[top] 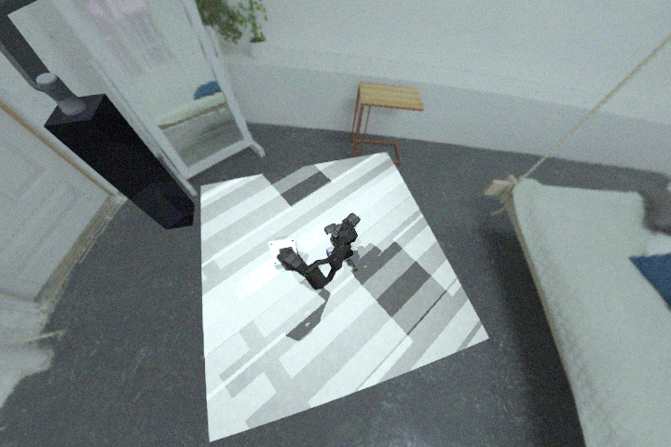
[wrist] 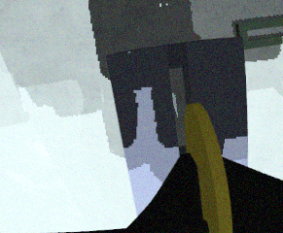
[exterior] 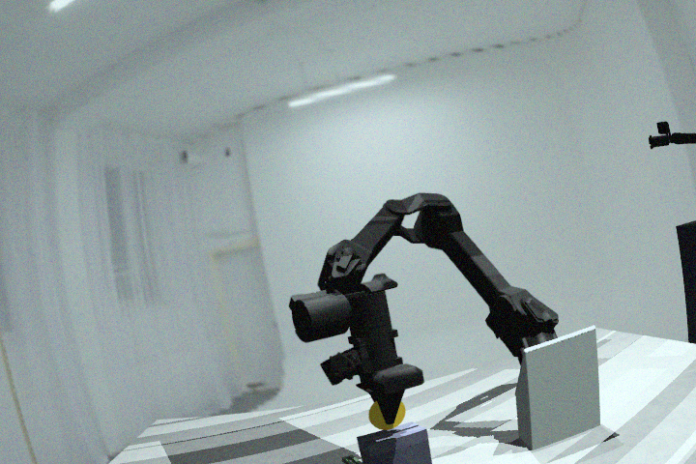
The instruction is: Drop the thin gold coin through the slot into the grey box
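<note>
Exterior view, lower centre of the frame: a black robot arm (exterior: 469, 262) bends down over a striped bench (exterior: 650, 393). Its tool (exterior: 388, 407) is clenched on a gold coin (exterior: 380, 419), held on edge just above a grey box (exterior: 395, 444). Wrist view: the coin (wrist: 209, 175) lines up with the box's narrow slot (wrist: 176, 100); the green holder (wrist: 267, 29) sits upper right.

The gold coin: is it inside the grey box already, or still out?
Out. The coin is pinched in the end effector, hanging just above the box; the wrist view shows its edge over the slot.
</note>
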You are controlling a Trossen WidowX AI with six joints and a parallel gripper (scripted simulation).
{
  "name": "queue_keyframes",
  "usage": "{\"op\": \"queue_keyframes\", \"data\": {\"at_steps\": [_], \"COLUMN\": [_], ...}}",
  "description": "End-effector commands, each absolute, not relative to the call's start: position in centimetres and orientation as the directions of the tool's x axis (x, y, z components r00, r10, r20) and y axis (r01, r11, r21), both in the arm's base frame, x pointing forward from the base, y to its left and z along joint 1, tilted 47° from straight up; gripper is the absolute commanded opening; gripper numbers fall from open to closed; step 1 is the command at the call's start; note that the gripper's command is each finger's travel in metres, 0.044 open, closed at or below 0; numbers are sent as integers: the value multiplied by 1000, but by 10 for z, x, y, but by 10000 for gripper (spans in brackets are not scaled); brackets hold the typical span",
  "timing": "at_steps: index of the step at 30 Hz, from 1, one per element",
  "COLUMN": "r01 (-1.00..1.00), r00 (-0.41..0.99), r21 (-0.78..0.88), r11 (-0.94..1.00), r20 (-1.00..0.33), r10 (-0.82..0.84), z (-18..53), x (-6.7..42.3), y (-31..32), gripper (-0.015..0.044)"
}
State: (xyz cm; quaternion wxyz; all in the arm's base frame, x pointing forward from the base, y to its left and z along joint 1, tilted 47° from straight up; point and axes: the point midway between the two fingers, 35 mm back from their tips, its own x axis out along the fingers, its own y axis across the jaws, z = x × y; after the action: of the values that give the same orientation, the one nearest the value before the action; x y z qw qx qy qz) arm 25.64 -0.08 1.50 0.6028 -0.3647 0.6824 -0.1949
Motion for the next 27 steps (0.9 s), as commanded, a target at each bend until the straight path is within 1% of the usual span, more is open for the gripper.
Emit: {"op": "queue_keyframes", "data": {"at_steps": [1,9,15,24,27], "r01": [-268,-267,-263,-263,-263], "r00": [-4,-4,-7,-7,-8], "r21": [-708,-708,-706,-706,-705], "r11": [653,653,658,658,658], "r20": [-677,-677,-680,-680,-681], "r10": [-736,-736,-733,-733,-733], "z": [14,11,12,12,16], "x": [256,256,256,256,257], "y": [-3,-6,-5,-5,0], "gripper": [0,0,157,161,239]}}
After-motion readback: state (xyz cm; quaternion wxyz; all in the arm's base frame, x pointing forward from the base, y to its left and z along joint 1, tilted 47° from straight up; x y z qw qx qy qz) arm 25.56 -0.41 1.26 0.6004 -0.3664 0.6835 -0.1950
